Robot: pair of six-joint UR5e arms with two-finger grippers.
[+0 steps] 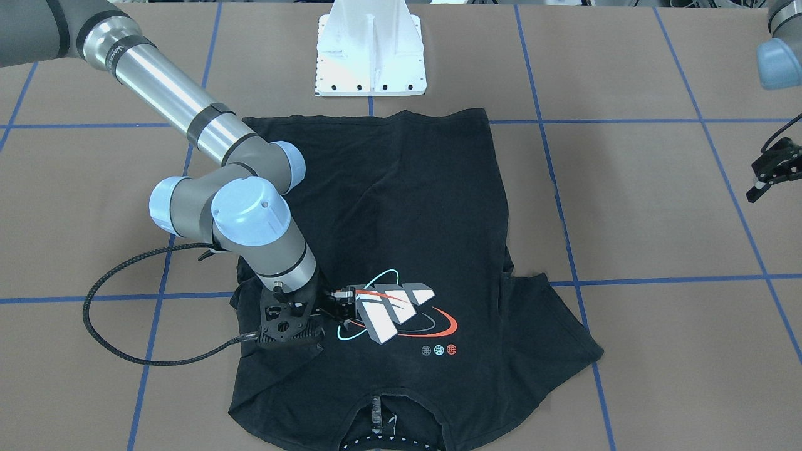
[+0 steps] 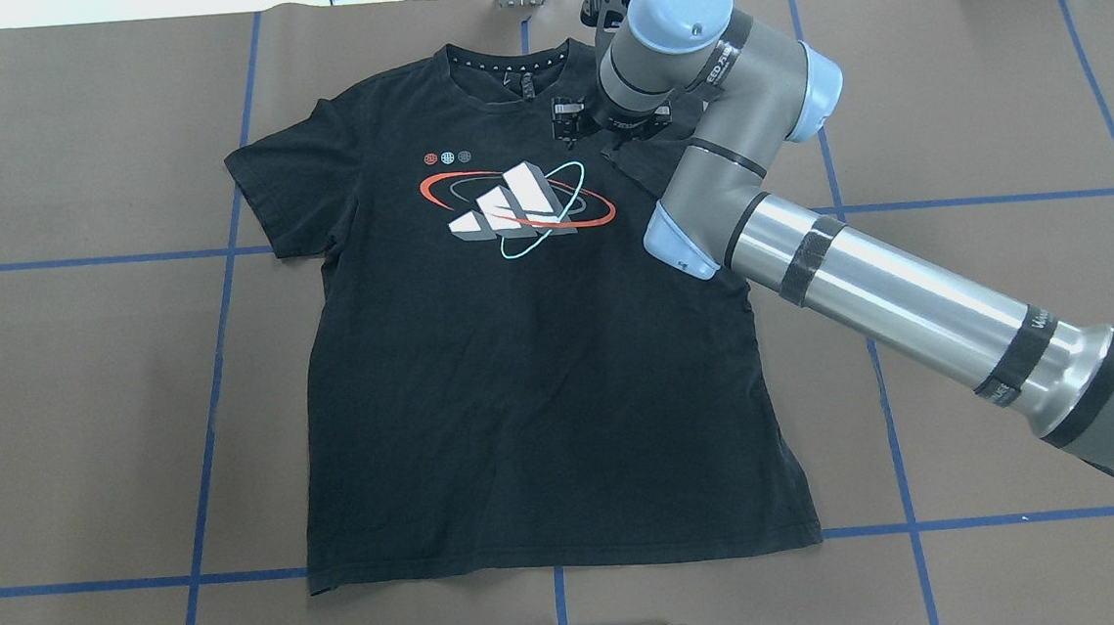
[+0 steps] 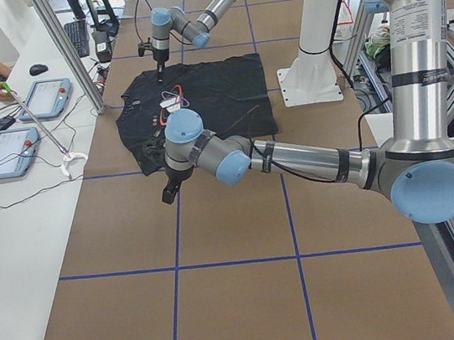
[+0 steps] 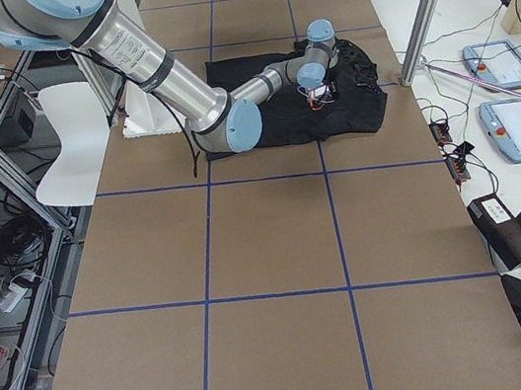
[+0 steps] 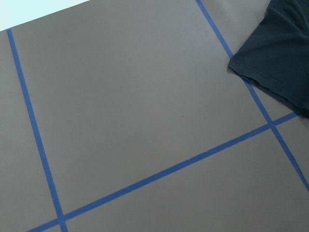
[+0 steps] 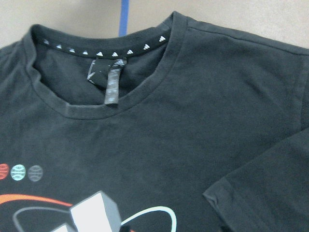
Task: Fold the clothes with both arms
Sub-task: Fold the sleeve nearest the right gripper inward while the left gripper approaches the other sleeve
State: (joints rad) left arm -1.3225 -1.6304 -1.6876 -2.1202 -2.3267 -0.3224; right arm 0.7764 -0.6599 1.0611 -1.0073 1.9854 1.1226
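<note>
Sleeve folding seemed to be the step in hand. The black T-shirt (image 2: pixel 522 374) lay flat on the counter (image 2: pixel 83 404), logo (image 2: pixel 515 208) up. The right tool (image 1: pixel 341 304) hung low over one sleeve (image 6: pixel 260 193), already turned in onto the chest. It was about half open; whether the left tool (image 1: pixel 772 169), apart from the cloth, was wide or narrow you could not tell. Next, I judge, you needed the left tool at the other sleeve (image 2: pixel 273 175).

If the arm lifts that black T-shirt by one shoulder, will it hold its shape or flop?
Probably floppy: the T-shirt lies flat with soft wrinkles, one sleeve already folded over. Likely light: the cloth looks thin.
</note>
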